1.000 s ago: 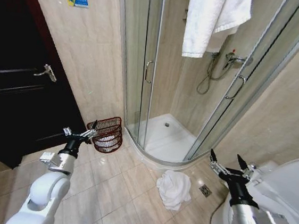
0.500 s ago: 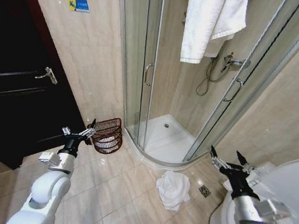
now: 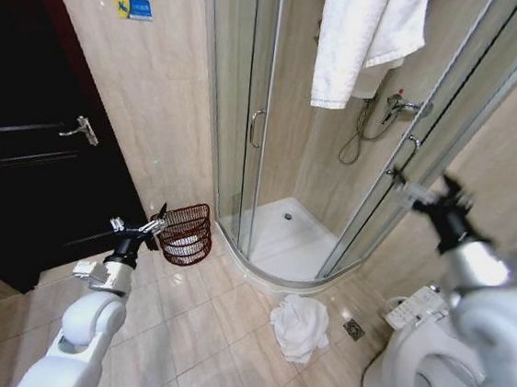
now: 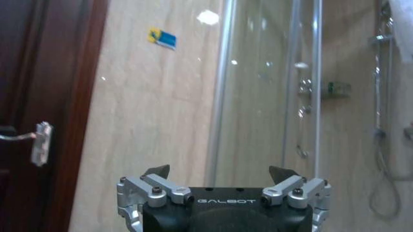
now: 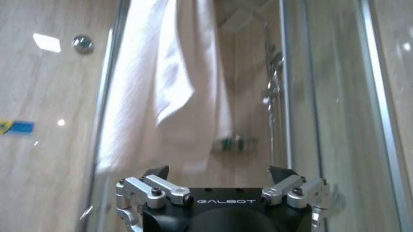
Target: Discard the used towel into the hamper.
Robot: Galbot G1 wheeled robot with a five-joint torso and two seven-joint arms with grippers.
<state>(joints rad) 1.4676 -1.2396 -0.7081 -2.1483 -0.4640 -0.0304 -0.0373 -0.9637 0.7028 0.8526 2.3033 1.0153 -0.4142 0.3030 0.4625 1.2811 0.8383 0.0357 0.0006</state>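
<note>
My right end effector (image 3: 428,195) is raised before the shower glass, spread open and empty. My left end effector (image 3: 144,228) hangs open beside the hamper (image 3: 186,233); the towel (image 3: 300,326) lies crumpled on the floor.

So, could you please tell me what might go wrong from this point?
1. The right gripper, open, is raised close to the glass shower door; a swing could strike the glass or its handle.
2. Two towels are present: one hanging towel over the shower and a crumpled towel on the floor. The robot may pick the wrong one.
3. The hamper stands by the left gripper, far from the floor towel, so a carried towel could drag or drop.
</note>
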